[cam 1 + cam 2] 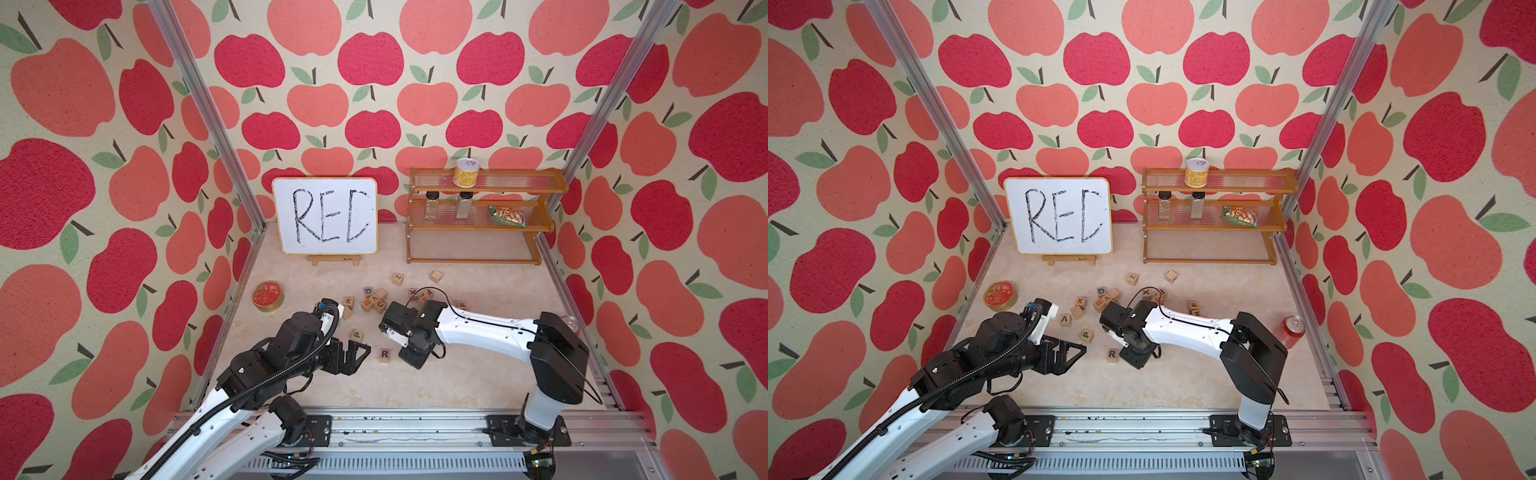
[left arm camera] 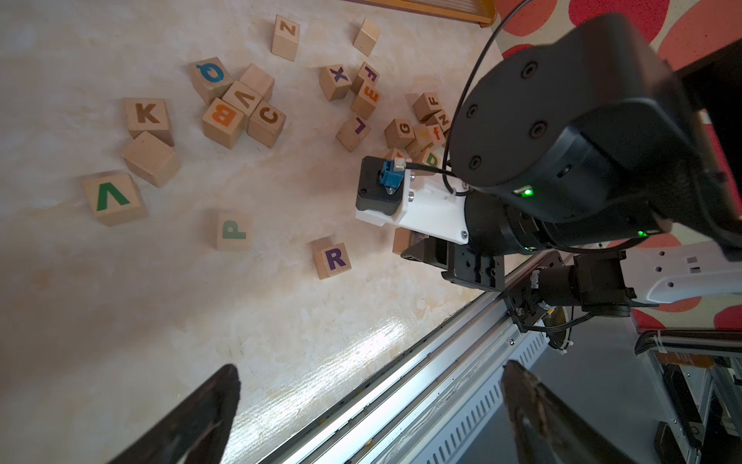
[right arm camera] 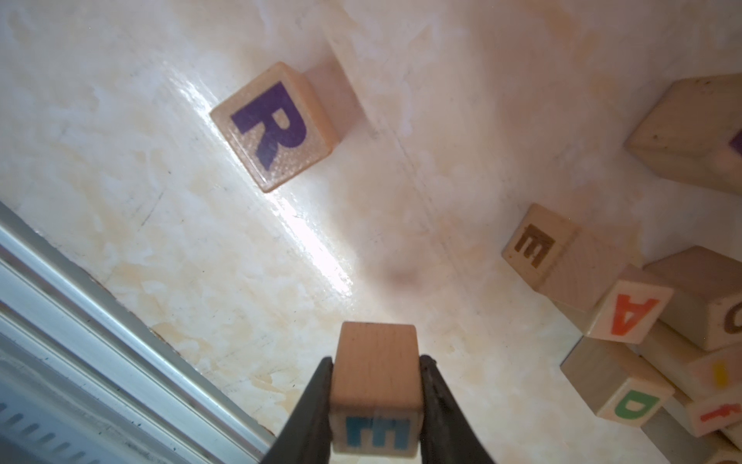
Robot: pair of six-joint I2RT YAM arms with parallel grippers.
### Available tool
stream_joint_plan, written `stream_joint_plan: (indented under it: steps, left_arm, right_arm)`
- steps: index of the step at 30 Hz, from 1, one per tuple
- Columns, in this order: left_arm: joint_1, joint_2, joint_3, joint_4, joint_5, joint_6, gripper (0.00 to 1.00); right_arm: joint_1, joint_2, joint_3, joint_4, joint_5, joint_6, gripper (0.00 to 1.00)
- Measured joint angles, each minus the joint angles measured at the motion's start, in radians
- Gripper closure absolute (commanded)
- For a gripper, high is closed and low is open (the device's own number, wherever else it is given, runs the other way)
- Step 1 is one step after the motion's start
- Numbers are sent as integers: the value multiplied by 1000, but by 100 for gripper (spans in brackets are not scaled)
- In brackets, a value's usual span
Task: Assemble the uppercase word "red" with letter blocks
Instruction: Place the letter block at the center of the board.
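- One of three letters looks placed: the R block [image 1: 385, 355] lies face up and alone at lower centre of both top views, between the two grippers.
- The right gripper [image 3: 376, 361] pinches the teal E block [image 3: 375, 401] by two opposite sides. The block looks lifted off the table, just right of R in the top views, and isn't set down yet.
- The green D block [image 3: 632, 405] sits untouched in the loose pile beside the A cube [image 3: 630, 313]. The right arm hides it in the top views.
- The left gripper [image 1: 357, 353] has its jaws spread wide and holds nothing, just left of R.
- A second E cube [image 3: 534, 251], brownish print, lies by the pile. I read it as spare.
- My read: roughly a third done. Remaining: seat E beside R, fetch D, line up the row.
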Motion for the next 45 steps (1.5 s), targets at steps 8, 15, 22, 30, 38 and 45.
stream_joint_plan:
  steps: [8, 15, 22, 30, 38, 45]
  left_arm:
    - [-8, -7, 0, -12, -16, -13, 1]
    - [-8, -6, 0, -13, -19, -20, 1]
    - [-8, -5, 0, -13, -19, -19, 1]
    - [-8, 25, -5, -5, -19, -16, 1]
    - [-8, 50, -5, 18, -18, 12, 1]
    - [-7, 73, -5, 35, 5, 54, 1]
  right_arm:
    - [4, 44, -16, 11, -1, 3, 78]
    - [4, 55, -16, 10, -1, 3, 66]
    - [4, 55, -12, 6, 0, 2, 57]
    - [3, 53, 18, -12, 18, 3, 44]
    - [1, 15, 29, -29, 22, 103, 1]
    - [-3, -26, 29, -28, 17, 259, 1]
